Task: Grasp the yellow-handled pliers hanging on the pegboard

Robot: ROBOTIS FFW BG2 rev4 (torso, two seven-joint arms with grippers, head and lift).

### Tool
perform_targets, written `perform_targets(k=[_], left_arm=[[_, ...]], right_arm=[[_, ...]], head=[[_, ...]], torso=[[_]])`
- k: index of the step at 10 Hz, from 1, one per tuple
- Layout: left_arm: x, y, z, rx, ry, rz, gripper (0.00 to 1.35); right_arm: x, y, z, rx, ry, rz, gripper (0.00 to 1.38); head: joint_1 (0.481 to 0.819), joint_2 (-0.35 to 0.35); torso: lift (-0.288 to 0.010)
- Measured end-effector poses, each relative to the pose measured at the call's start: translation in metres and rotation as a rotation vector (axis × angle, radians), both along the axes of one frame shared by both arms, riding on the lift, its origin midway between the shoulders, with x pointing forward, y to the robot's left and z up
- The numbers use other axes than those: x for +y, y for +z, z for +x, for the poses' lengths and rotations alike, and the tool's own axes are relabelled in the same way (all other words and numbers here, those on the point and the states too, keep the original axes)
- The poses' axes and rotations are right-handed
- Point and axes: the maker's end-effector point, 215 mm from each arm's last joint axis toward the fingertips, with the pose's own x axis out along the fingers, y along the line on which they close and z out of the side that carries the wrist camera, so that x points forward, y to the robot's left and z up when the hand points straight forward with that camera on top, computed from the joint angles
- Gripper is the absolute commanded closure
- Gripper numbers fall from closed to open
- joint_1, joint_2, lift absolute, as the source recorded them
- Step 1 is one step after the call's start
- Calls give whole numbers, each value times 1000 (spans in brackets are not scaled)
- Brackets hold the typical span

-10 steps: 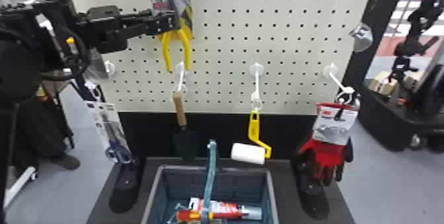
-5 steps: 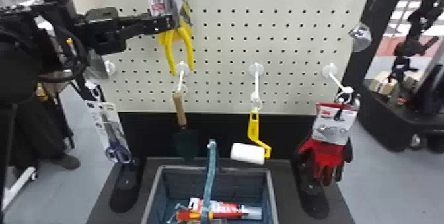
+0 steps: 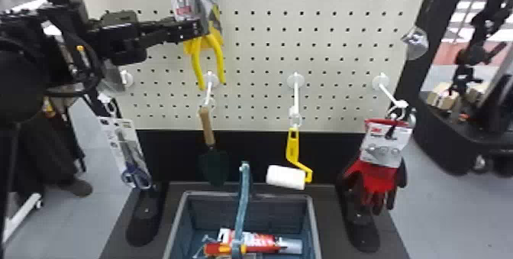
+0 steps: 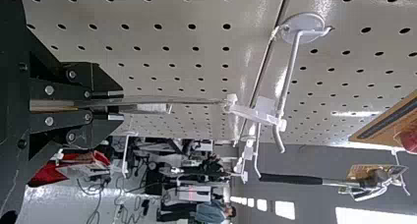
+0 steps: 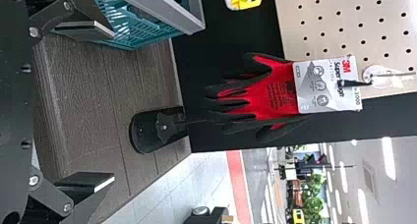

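– Pegboard [image 3: 305,29] straight ahead, cream and full of holes, upright at the far edge of a dark desk [image 3: 332,246]. Where to find the yellow-handled pliers [image 3: 208,55]?

– High on the left of the board, hanging handles down from a printed card. Pinched at that card by the left end effector [image 3: 191,29], reaching in from the left with its fingers [image 4: 83,79] pressed flat together on the thin sheet. Likely gripped there for the flat hold, leaving the handles free to dangle. Apparently not yet off the hook.

– And the right end effector [image 5: 110,106]?

– Spread wide, holding nothing, low over the right side of the desk, near the board's black foot [image 5: 157,128] and the red gloves [image 5: 265,94].

– Why the hooks?

– To keep each item dangling clear and easy to reach: trowel [image 3: 213,162], paint roller [image 3: 286,177] and gloves along the lower row, scissors pack [image 3: 124,151] off the left edge.

– Any containers?

– One grey-blue basket [image 3: 173,224] on the near desk, handle raised, holding a tube [image 3: 259,243] lying flat on its floor. Plenty of room beside it, probably meant for whatever comes off the board.
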Motion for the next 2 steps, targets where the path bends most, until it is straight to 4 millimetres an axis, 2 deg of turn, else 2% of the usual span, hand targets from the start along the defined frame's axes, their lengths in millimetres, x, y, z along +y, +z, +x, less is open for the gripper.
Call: perform_targets(k=[2], left_arm=[[0,0,0,1,-1,-1,1217]], right_arm=[[0,-1,0,2,0,0,262]], head=[[549,0]], torso=[[-100]])
